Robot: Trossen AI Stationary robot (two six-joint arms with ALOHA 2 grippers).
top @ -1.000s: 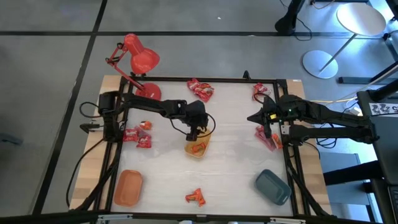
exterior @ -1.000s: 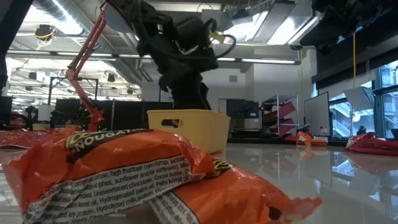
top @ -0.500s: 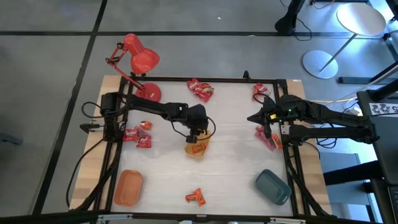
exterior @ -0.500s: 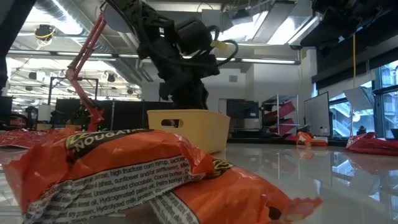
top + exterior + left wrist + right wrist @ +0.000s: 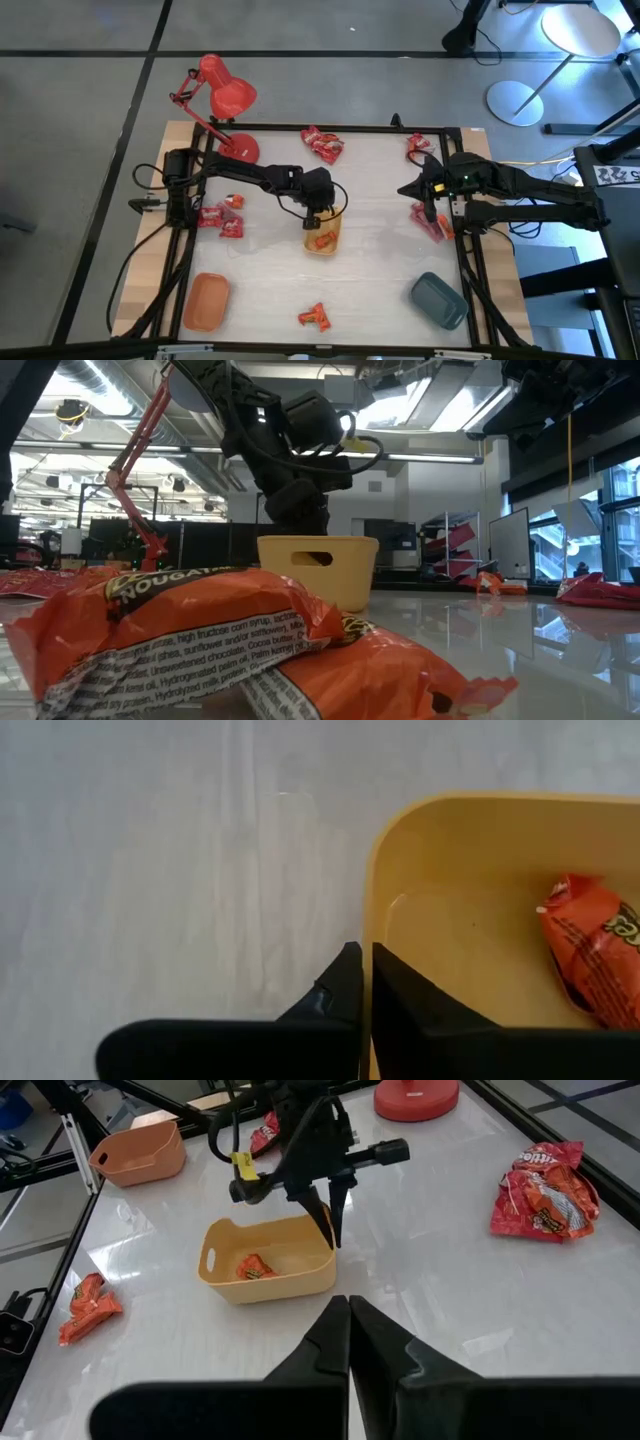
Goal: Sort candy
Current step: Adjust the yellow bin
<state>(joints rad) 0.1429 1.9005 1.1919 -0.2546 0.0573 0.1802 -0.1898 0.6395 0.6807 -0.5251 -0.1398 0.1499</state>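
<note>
At frame centre in the high view, left gripper (image 5: 318, 213) sits at the upper rim of the yellow tray (image 5: 324, 243), fingers pressed together on the tray wall. The left wrist view shows the rim pinched between the two dark fingers (image 5: 340, 990), no candy in them. Looks like it is repositioning the tray, not picking.

Right gripper (image 5: 430, 212) parked at right-centre of the table, fingers pressed together, empty.

Progress: early. Only one orange candy (image 5: 590, 960) is visible inside the yellow tray. Orange tray (image 5: 205, 302) lower left and grey tray (image 5: 438, 300) lower right both look empty from above.

Still loose on the table:
- red pile (image 5: 323, 143) at top centre
- red pile (image 5: 420, 147) upper right
- pieces (image 5: 220, 218) at left edge, under the left arm
- pink/maroon pieces (image 5: 436, 226) right-centre, by the right gripper
- orange pair (image 5: 316, 317) bottom centre

My read: nearly all sorting remains; three colour groups, three trays, one piece placed.

Red desk lamp (image 5: 226, 97) upper left, not involved.
</note>
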